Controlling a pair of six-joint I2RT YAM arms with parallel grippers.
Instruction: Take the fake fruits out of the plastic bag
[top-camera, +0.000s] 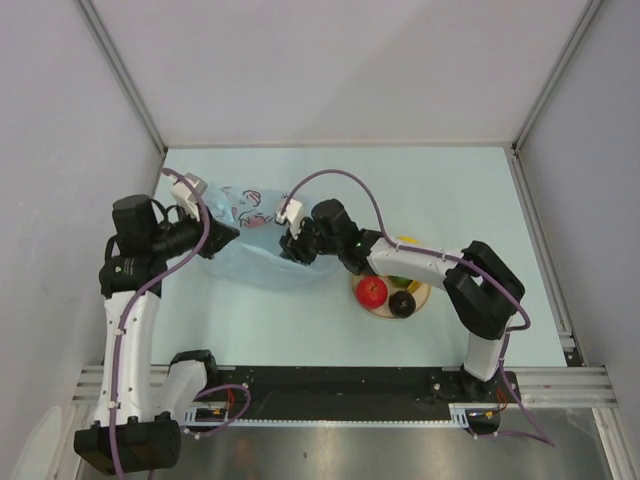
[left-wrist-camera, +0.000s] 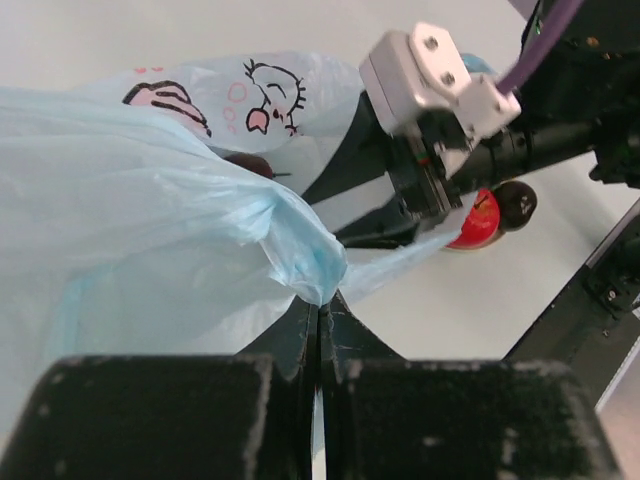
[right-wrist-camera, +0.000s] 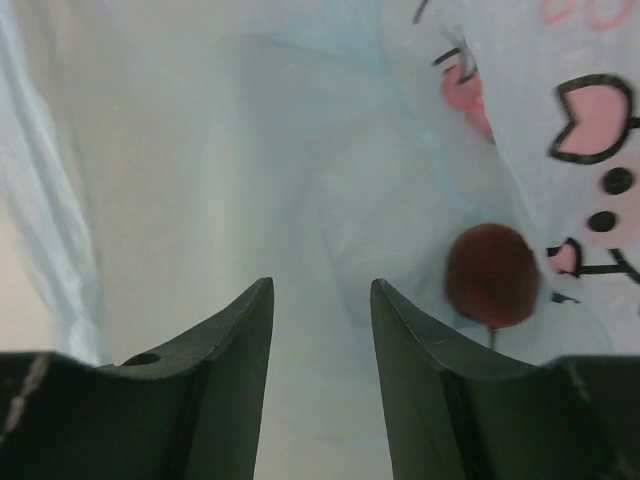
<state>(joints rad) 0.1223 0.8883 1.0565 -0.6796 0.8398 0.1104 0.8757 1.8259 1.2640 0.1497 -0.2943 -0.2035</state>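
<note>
The light blue plastic bag (top-camera: 262, 255) lies left of centre, with its cartoon-printed white patch (left-wrist-camera: 255, 95) facing up. My left gripper (left-wrist-camera: 320, 305) is shut on a bunched blue edge of the bag (left-wrist-camera: 300, 255). My right gripper (right-wrist-camera: 322, 290) is open and empty inside the bag's mouth (top-camera: 298, 245). A dark maroon fruit (right-wrist-camera: 492, 275) with a thin stem lies inside the bag, just right of my right fingers; it also shows through the plastic in the left wrist view (left-wrist-camera: 250, 163). A red apple (top-camera: 372, 291), a dark fruit (top-camera: 402, 303) and a yellow piece (top-camera: 408, 241) sit on the plate.
A round tan plate (top-camera: 422, 296) stands right of the bag, under my right arm. Grey walls enclose the pale green table (top-camera: 420, 190) at left, back and right. A black rail (top-camera: 340, 385) runs along the near edge.
</note>
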